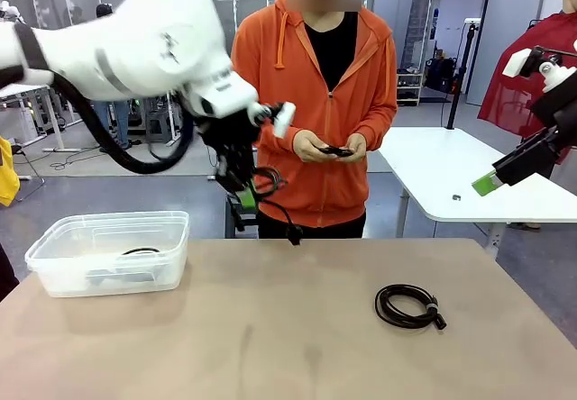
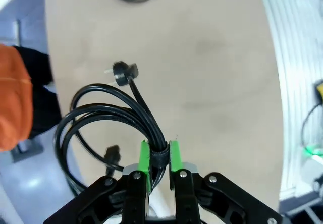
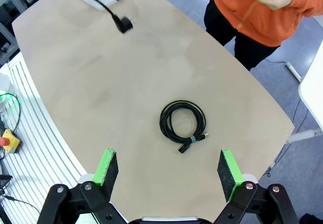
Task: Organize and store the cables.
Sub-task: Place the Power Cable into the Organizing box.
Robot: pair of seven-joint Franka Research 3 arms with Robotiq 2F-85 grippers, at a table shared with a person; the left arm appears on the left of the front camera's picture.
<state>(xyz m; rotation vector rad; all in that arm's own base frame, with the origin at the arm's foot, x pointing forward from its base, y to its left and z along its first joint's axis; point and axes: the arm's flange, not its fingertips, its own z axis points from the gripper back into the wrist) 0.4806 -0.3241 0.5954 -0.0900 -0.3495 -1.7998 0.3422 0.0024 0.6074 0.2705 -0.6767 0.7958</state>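
My left gripper [image 1: 245,191] hangs above the table's far edge, shut on a coiled black cable [image 1: 269,184] whose plug end dangles below. In the left wrist view the green pads [image 2: 145,156] pinch the cable [image 2: 101,115] at its binding strap. A second coiled cable [image 1: 409,306] lies flat on the table at the right. My right gripper [image 3: 166,171] is open high above that cable [image 3: 182,123]; it also appears at the right edge of the front view [image 1: 487,184]. Another cable [image 1: 140,252] lies inside the clear bin [image 1: 63,276].
The clear plastic bin stands at the table's left. A person in an orange hoodie [image 1: 315,103] stands at the far side with a small black item [image 1: 335,151] in both hands. A white table [image 1: 469,170] stands behind at the right.
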